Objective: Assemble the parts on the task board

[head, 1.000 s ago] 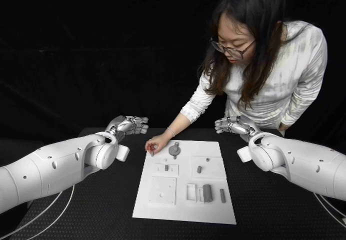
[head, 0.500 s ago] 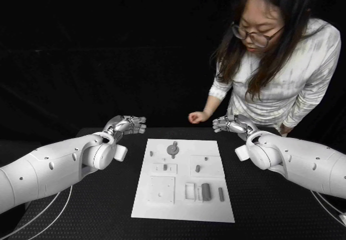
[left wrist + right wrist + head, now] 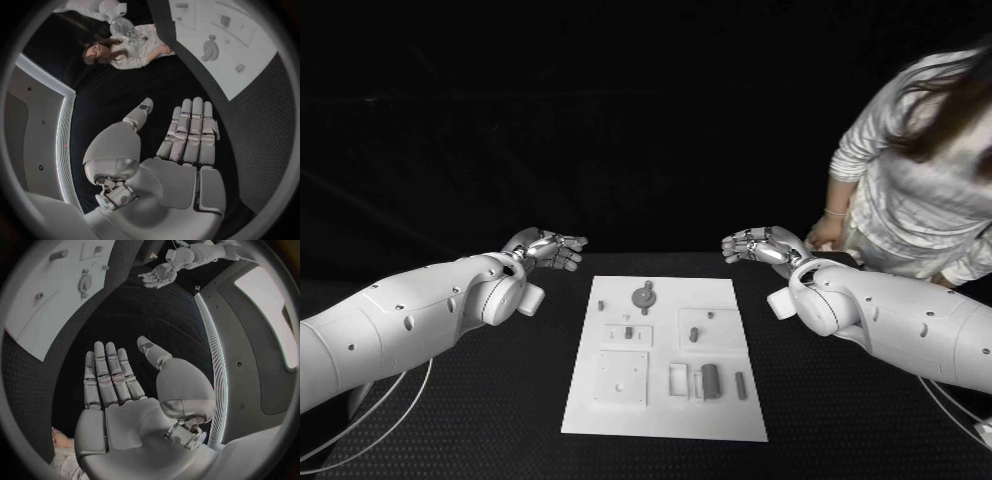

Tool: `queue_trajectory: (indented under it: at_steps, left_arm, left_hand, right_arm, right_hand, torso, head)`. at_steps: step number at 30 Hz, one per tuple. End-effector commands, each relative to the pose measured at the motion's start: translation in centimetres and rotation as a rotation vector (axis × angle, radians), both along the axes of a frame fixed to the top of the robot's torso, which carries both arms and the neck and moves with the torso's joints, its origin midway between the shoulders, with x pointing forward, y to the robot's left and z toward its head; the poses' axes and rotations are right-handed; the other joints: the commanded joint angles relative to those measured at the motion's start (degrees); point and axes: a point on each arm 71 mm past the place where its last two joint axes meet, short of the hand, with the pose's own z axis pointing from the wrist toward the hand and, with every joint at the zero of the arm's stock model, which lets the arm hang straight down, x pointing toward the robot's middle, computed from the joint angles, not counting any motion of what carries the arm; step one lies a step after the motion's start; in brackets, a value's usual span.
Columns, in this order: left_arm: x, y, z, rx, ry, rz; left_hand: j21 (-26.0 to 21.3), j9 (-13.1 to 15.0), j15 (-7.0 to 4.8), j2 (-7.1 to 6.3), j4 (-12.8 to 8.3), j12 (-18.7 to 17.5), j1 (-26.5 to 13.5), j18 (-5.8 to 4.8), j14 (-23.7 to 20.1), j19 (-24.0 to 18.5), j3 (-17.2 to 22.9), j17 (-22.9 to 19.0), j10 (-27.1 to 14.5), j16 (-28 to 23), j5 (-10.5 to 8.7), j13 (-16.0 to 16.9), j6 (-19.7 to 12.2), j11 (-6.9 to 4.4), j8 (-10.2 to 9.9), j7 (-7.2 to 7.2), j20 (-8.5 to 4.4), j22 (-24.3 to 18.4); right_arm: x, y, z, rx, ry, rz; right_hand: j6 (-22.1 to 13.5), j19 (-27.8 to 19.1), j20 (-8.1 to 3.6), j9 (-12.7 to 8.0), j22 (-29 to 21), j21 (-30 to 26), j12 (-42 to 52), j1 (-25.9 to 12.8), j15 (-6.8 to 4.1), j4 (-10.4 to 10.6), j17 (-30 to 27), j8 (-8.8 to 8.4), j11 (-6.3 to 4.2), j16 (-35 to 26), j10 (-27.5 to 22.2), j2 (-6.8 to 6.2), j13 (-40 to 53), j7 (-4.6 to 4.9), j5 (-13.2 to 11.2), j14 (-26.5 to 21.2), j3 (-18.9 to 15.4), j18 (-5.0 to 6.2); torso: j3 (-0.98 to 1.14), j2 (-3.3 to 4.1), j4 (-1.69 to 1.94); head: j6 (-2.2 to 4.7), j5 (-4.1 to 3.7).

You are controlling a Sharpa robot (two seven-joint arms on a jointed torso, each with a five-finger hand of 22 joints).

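The white task board (image 3: 661,420) lies in the middle of the black table. On it rest small grey parts: a round-headed piece (image 3: 643,296) near the far end, two small pegs (image 3: 627,334) (image 3: 694,338) in the middle, and a dark cylinder (image 3: 711,380) beside a thin bar (image 3: 740,383) nearer me. My left hand (image 3: 548,248) hovers past the board's far left corner and holds nothing. My right hand (image 3: 759,245) hovers past the far right corner, also with nothing in it. In the wrist views, the fingers of the left hand (image 3: 181,150) and the right hand (image 3: 115,390) are stretched out over bare table.
A person in a pale top (image 3: 920,200) stands behind the table's far right, one hand (image 3: 822,235) close to my right hand. Black table surface (image 3: 473,420) lies on both sides of the board.
The person took a hand off the far left of the board, drew it back and stepped away to the right. My two hands have barely moved.
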Motion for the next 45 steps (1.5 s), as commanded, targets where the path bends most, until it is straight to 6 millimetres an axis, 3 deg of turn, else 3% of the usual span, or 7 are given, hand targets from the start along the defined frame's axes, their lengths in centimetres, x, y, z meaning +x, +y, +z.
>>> queue_trajectory:
  at_steps: [1, 4, 8, 12, 16, 28, 45]
  left_arm:
    - [0.5, -0.1, -0.5, 0.23, 0.117, -0.107]
    - [1.3, -0.1, -0.3, 0.311, 0.143, -0.13]
    - [2.2, -0.4, -0.1, 0.418, 0.179, -0.175]
    - [2.8, -1.1, 0.0, 0.534, 0.232, -0.25]
    - [3.4, -2.0, 0.1, 0.632, 0.268, -0.29]
    - [4.2, -4.8, -0.3, 0.797, 0.313, -0.323]
    - [4.5, -6.1, -1.7, 0.846, 0.318, -0.346]
  left_hand:
    - [0.8, 0.4, -1.35, -0.26, 1.1, 0.3, -1.7, 0.23, 2.5, 2.9, 0.0, 2.2, 1.6, 1.3, -0.45, 1.1, 1.3, -0.76, 0.3, -0.6, -1.22, 0.3]
    - [2.2, 0.8, -3.03, 0.37, 1.9, 1.7, -2.8, 0.57, 5.3, 6.4, -0.1, 4.9, 4.7, 3.6, -0.43, 2.9, 3.0, -2.32, 0.6, -1.01, -2.67, 1.0]
    - [3.7, 1.4, -4.72, 1.99, 2.1, 2.8, -3.4, 0.23, 6.5, 9.4, -0.3, 8.8, 7.4, 8.3, -0.13, 6.6, 5.6, -3.76, 0.8, -1.92, -4.69, 2.9]
    - [5.4, 1.9, -6.21, 2.99, 1.9, 3.7, -3.5, 0.08, 7.8, 11.7, -0.2, 11.2, 8.9, 12.1, 0.14, 10.0, 6.3, -4.64, 0.2, -2.2, -6.23, 5.1]
    - [6.0, 2.3, -6.87, 3.07, 2.2, 3.6, -4.3, -0.34, 7.7, 12.2, 0.1, 12.0, 8.8, 14.4, 0.02, 13.1, 6.5, -4.81, -0.6, -2.22, -7.19, 6.9]
    - [5.4, 2.4, -6.67, 1.83, 3.3, 2.4, -7.3, -0.69, 6.3, 11.2, -0.8, 11.5, 7.5, 15.0, -0.48, 15.9, 5.5, -4.36, -2.2, -1.7, -7.22, 8.1]
    - [4.6, 2.1, -6.25, 2.01, 2.4, 1.1, -7.3, -0.66, 5.2, 10.4, -0.3, 10.8, 6.3, 15.2, -0.49, 17.5, 4.3, -3.87, -3.5, -1.19, -6.83, 9.0]
  right_arm:
    - [0.0, 0.4, -0.1, -0.034, -0.003, 0.045]
    - [0.1, 0.4, -0.1, -0.04, -0.004, 0.045]
    - [0.2, 0.4, -0.1, -0.042, -0.003, 0.044]
    - [0.4, 0.6, 0.0, -0.046, -0.005, 0.048]
    - [0.7, 1.0, 0.3, -0.048, -0.015, 0.055]
    - [2.2, 1.6, 2.2, -0.044, -0.065, 0.05]
    - [3.2, 3.1, 5.3, -0.032, -0.13, 0.075]
  right_hand:
    - [0.3, 0.3, 0.12, -0.1, 0.0, -0.3, -0.2, 0.2, 0.3, 0.1, -0.1, 0.36, -0.06, 0.3, 0.4, -0.48, 0.0, 0.5, -0.1, 0.2, -0.3, 0.49]
    - [0.3, 0.3, 0.13, -0.1, 0.0, -0.3, -0.3, 0.1, 0.32, 0.1, -0.1, 0.36, -0.06, 0.3, 0.4, -0.52, 0.0, 0.5, -0.1, 0.2, -0.4, 0.49]
    - [0.3, 0.3, 0.13, -0.1, 0.0, -0.3, -0.3, 0.1, 0.32, 0.1, -0.1, 0.36, -0.05, 0.3, 0.4, -0.54, 0.0, 0.51, -0.1, 0.2, -0.4, 0.48]
    - [0.3, 0.3, 0.14, -0.1, 0.0, -0.3, -0.3, 0.1, 0.33, 0.2, -0.1, 0.36, -0.05, 0.3, 0.4, -0.55, 0.0, 0.51, -0.1, 0.2, -0.4, 0.48]
    - [0.3, 0.3, 0.14, -0.1, 0.0, -0.3, -0.3, 0.0, 0.33, 0.2, -0.1, 0.36, -0.05, 0.3, 0.4, -0.55, 0.0, 0.51, -0.1, 0.1, -0.4, 0.48]
    - [0.2, 0.2, 0.15, -0.2, 0.0, -0.4, -0.4, -0.2, 0.37, 0.2, -0.2, 0.32, -0.03, 0.3, 0.4, -0.63, 0.0, 0.54, -0.1, 0.1, -0.6, 0.46]
    - [0.1, 0.1, 0.14, -0.2, 0.0, -0.4, -0.5, -0.3, 0.41, 0.3, -0.2, 0.26, 0.0, 0.3, 0.4, -0.63, 0.0, 0.61, -0.1, -0.1, -0.6, 0.44]
  torso:
    - [0.07, 0.08, 0.0]
    - [0.09, 0.06, -0.01]
    - [0.04, 0.09, 0.03]
    - [0.13, 0.22, 0.03]
    - [0.28, 0.51, 0.07]
    - [0.9, 1.49, 0.54]
    - [1.96, 3.69, 0.8]
  head:
    - [-0.07, 0.0]
    - [-0.18, -0.01]
    - [-0.37, -0.06]
    - [-0.55, -0.04]
    - [-0.7, -0.03]
    - [-0.66, -0.32]
    - [-0.35, -1.29]
